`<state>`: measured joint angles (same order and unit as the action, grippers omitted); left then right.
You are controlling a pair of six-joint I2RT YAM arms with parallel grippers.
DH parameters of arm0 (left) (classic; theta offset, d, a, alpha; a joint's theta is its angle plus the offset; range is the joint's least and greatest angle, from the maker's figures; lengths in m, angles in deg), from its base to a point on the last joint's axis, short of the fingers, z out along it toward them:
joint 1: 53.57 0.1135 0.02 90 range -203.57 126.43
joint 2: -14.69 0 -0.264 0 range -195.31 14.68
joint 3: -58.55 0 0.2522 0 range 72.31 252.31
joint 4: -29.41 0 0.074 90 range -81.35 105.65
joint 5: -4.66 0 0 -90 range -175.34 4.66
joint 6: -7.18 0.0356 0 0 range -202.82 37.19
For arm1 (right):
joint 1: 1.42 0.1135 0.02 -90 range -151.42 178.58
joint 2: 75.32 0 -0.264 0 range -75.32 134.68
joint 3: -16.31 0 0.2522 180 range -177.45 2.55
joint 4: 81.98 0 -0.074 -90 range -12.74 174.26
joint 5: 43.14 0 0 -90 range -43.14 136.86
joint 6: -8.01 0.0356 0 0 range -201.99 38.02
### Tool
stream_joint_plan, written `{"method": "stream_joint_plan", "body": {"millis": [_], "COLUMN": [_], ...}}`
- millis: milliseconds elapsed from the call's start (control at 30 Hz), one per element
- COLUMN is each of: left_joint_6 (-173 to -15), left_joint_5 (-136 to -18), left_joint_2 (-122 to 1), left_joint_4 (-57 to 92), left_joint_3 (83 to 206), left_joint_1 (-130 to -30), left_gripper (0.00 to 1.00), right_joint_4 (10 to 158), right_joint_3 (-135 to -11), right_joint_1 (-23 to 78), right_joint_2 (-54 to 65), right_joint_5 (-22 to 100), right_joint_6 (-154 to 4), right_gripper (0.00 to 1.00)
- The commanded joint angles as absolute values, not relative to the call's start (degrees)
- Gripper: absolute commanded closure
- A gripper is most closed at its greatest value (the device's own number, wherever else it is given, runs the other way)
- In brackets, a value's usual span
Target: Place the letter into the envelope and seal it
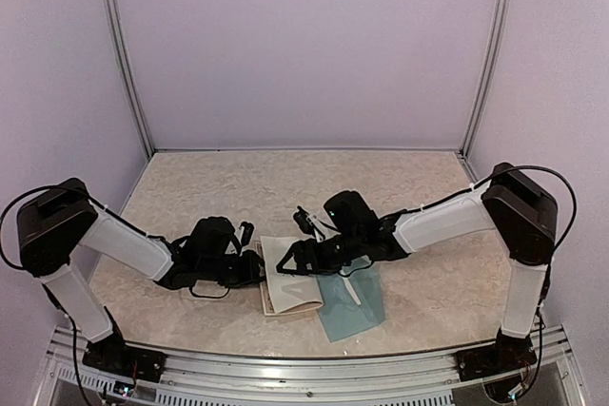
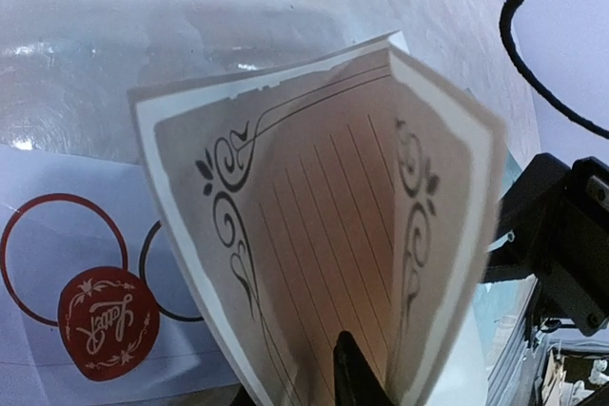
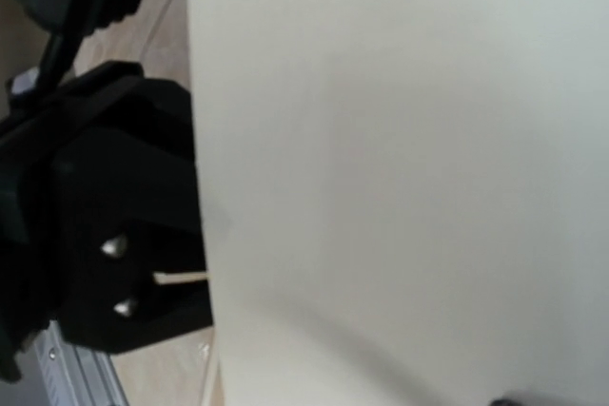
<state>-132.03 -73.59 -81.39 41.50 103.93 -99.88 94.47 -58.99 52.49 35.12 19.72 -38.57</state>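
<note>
The letter point(image 1: 290, 282) is a cream sheet with lined paper and a black scroll border point(image 2: 314, 206). It is bent into a V between both grippers. My left gripper point(image 1: 259, 268) is slightly open at its near left edge, with one black finger point(image 2: 350, 373) showing inside the fold. My right gripper point(image 1: 288, 259) is wide open at the letter's opposite edge. In the right wrist view the blank back of the letter point(image 3: 400, 168) hides the right fingers. The teal envelope point(image 1: 354, 306) lies flat on the table, right of the letter and under the right arm.
A white sticker sheet point(image 2: 57, 235) with a red wax-seal sticker point(image 2: 107, 323) and empty ring outlines lies on the table under the letter's left side. The beige marbled tabletop point(image 1: 304, 187) stretches behind. The two wrists are very close together.
</note>
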Motion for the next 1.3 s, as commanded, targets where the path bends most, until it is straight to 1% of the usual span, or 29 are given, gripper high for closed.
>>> {"method": "stream_joint_plan", "body": {"millis": [0, 200, 500, 667, 833, 933, 1033, 1267], "left_joint_6": [-133.0, -134.97, -136.33, -137.18, -137.93, -137.99, -137.96, -137.7], "left_joint_5": [-73.13, -72.79, -70.61, -72.73, -73.52, -72.89, -72.02, -70.9], "left_joint_2": [-78.55, -75.34, -77.93, -75.69, -73.14, -74.12, -76.24, -80.74], "left_joint_4": [42.62, 44.2, 46.73, 47.47, 47.48, 47.81, 47.88, 48.05], "left_joint_3": [101.45, 98.79, 98.97, 96.95, 95.6, 96.2, 97.36, 99.34], "left_joint_1": [-99.29, -98.52, -97.98, -98.04, -97.96, -97.96, -97.96, -98.05], "left_gripper": [0.77, 0.59, 0.48, 0.36, 0.28, 0.27, 0.29, 0.39], "right_joint_4": [94.86, 94.2, 93.86, 93.75, 93.6, 93.57, 93.96, 95.15], "right_joint_3": [-58.87, -59.46, -60.02, -60.02, -60.01, -59.98, -60.19, -60.52], "right_joint_1": [53.11, 53.14, 53.09, 53.12, 53.13, 53.09, 53.12, 53.16], "right_joint_2": [37.05, 37.61, 38.28, 38.12, 38.07, 38.11, 38.44, 38.96], "right_joint_5": [21.08, 21.37, 21.84, 22.66, 22.86, 22.83, 22.11, 20.31], "right_joint_6": [-38.36, -38.48, -38.33, -37.97, -37.76, -37.77, -37.93, -38.64], "right_gripper": [0.21, 0.21, 0.21, 0.21, 0.21, 0.21, 0.21, 0.21]}}
